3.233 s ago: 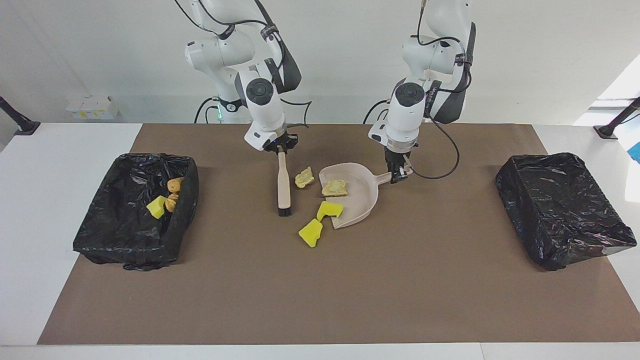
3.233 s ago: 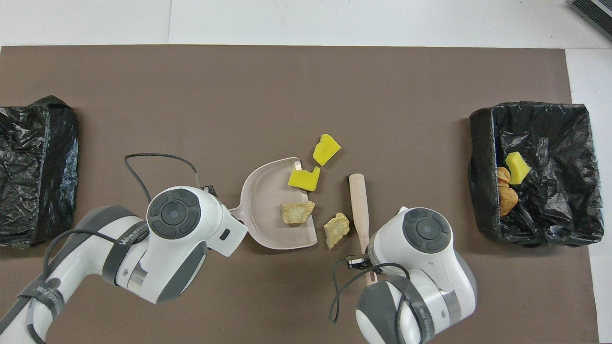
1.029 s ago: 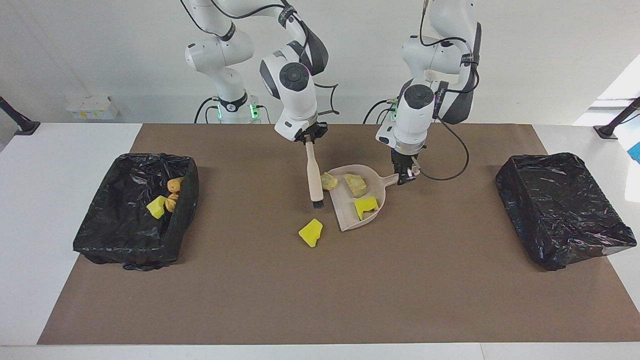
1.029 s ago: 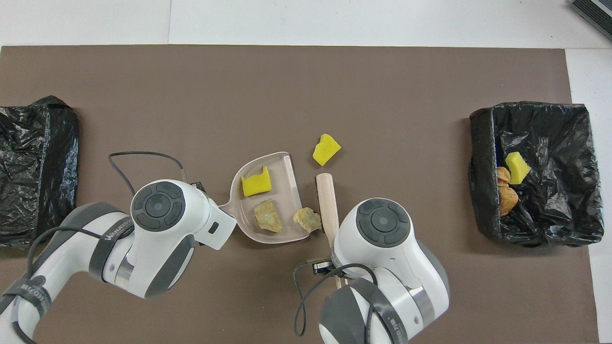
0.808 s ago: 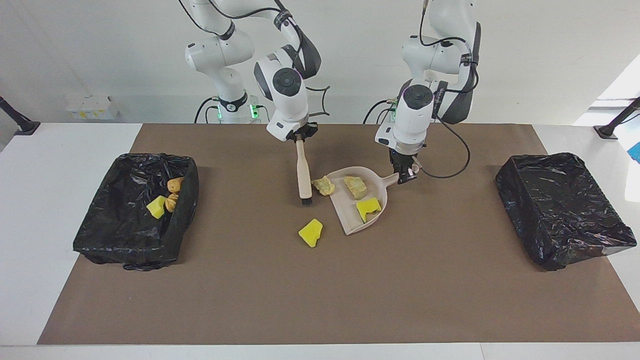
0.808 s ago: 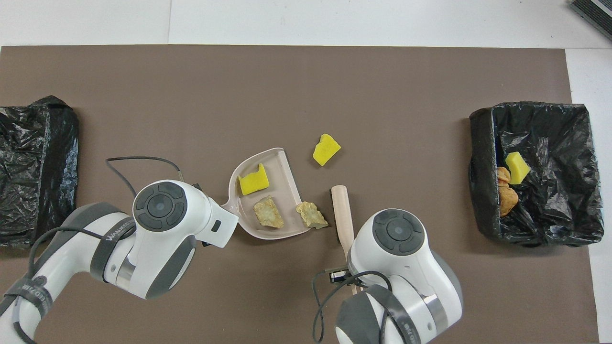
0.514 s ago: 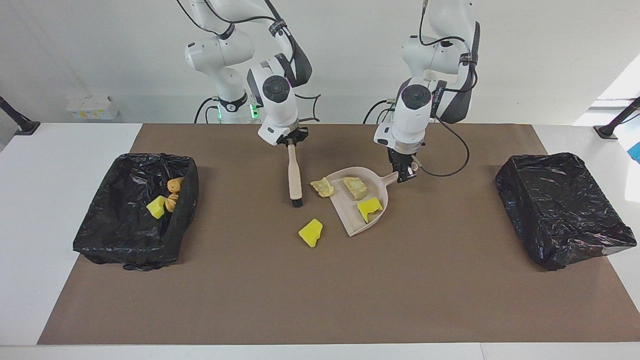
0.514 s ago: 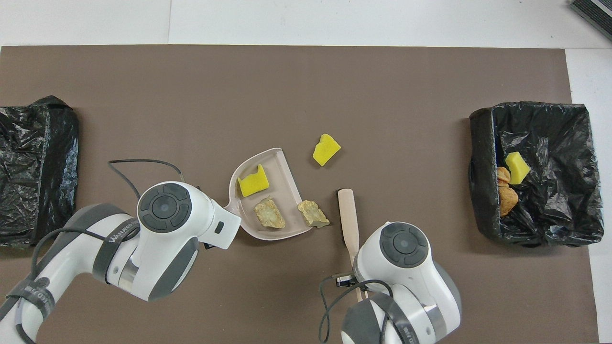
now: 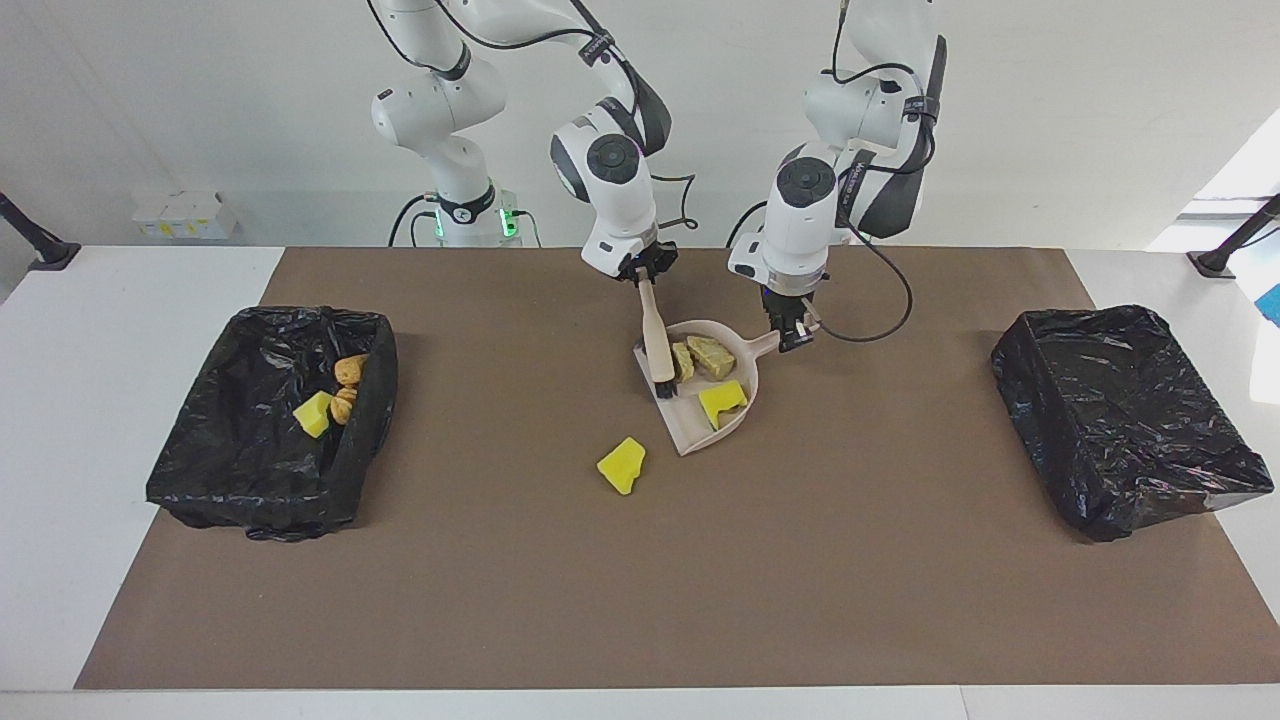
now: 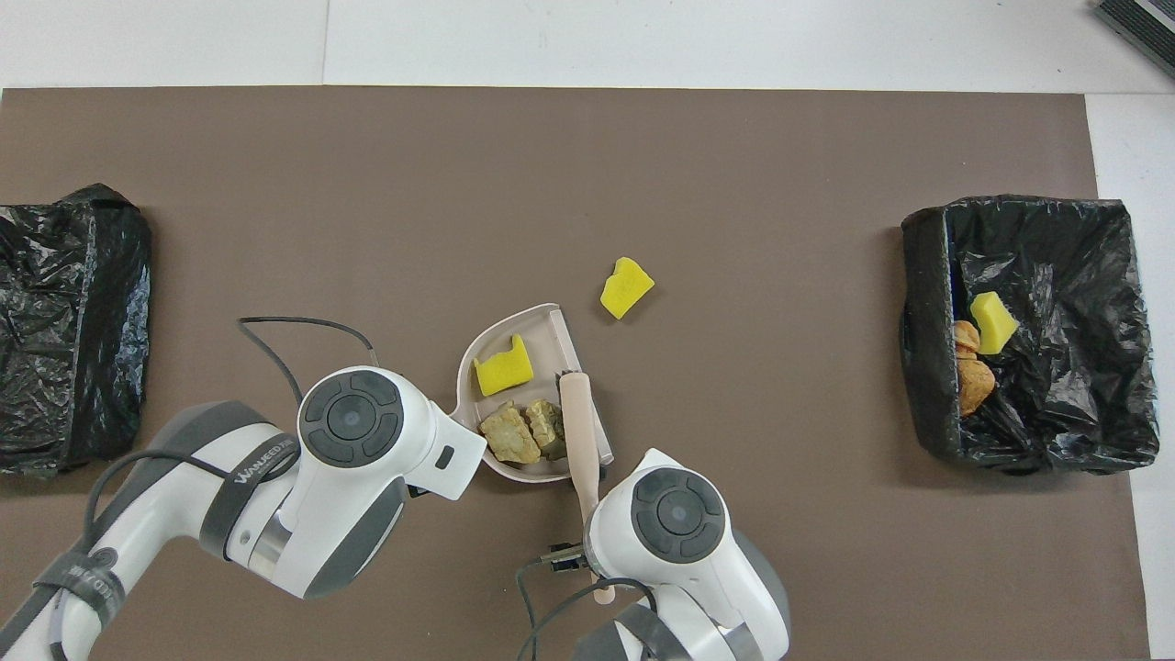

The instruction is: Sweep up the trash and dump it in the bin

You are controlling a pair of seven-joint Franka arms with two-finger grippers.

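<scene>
Since a moment ago my right gripper (image 9: 641, 278), clamped on the brush (image 9: 656, 345), has swept the second beige lump (image 9: 684, 361) over the dustpan (image 9: 742, 415) lip; bristles now sit at that edge. My left gripper (image 9: 790, 338) grips the pan's handle. One yellow sponge (image 9: 622, 465) lies loose below the brush on open brown mat (image 9: 640, 590), with three scraps in the bin (image 9: 262, 490) at the right arm's end.

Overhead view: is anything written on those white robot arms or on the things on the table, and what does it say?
Left arm's grey band: white lettering that starts "WANJEED", the rest cut off by the curve.
Left arm's lower band: lettering too small to read.
Dustpan, brush, scraps and black bin bags: no writing visible.
</scene>
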